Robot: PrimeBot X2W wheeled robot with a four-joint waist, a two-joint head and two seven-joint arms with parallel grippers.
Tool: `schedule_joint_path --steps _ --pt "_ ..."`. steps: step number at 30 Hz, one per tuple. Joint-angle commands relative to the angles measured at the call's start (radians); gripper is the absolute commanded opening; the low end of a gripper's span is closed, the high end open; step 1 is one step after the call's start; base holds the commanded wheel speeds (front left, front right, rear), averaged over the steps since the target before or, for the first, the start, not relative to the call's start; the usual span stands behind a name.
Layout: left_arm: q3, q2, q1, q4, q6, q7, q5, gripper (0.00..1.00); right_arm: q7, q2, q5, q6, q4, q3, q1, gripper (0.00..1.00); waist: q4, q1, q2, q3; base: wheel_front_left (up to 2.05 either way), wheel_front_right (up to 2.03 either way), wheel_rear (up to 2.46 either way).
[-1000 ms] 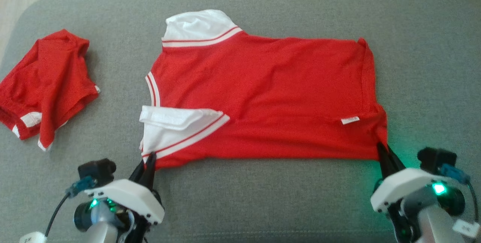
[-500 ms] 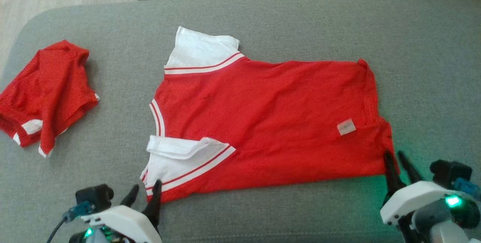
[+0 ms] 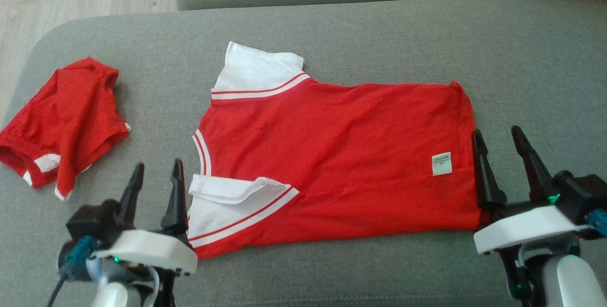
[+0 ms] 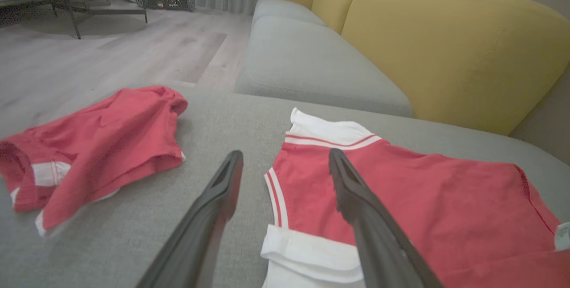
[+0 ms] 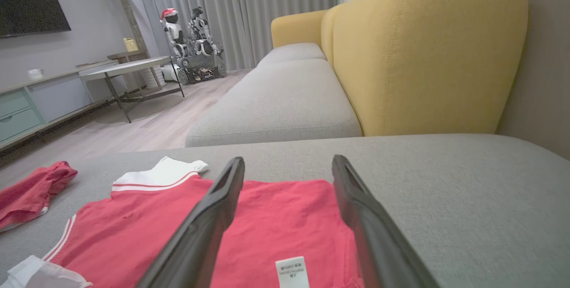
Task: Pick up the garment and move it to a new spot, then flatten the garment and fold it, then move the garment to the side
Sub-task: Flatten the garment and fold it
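Garment [image 3: 332, 164] label [image 5: 291, 273] print resolves in right wrist view.

Red garment [image 3: 332, 155] (white sleeves [image 3: 251, 67], red-striped) on grey sofa [image 3: 521, 60].

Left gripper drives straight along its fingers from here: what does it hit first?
Likely bare grey sofa cushion, between the crumpled red white-trimmed garment and the flat red shirt with white sleeves. One finger of the left gripper skirts the shirt's neckline; height unclear.
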Motion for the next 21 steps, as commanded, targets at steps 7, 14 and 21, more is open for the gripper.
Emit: schedule_joint_path --steps 7,14,21 --pt "0.030 0.029 -0.063 -0.038 0.015 -0.024 0.030 1.00 0.029 -0.011 -0.013 -0.001 -0.083 0.044 -0.013 1.00 0.001 0.0000 -0.0001 0.003 0.00 0.00 0.00" --pt "0.019 0.033 -0.076 -0.037 0.016 -0.031 0.039 1.00 0.039 -0.010 -0.009 -0.001 -0.090 0.041 -0.010 1.00 0.002 0.0000 -0.0001 0.021 0.00 0.00 0.00" --pt "-0.027 0.023 -0.250 0.033 -0.056 -0.012 0.020 1.00 0.046 -0.008 -0.008 -0.001 -0.104 0.033 -0.042 1.00 0.007 0.0000 -0.0001 0.107 0.00 0.00 0.00"
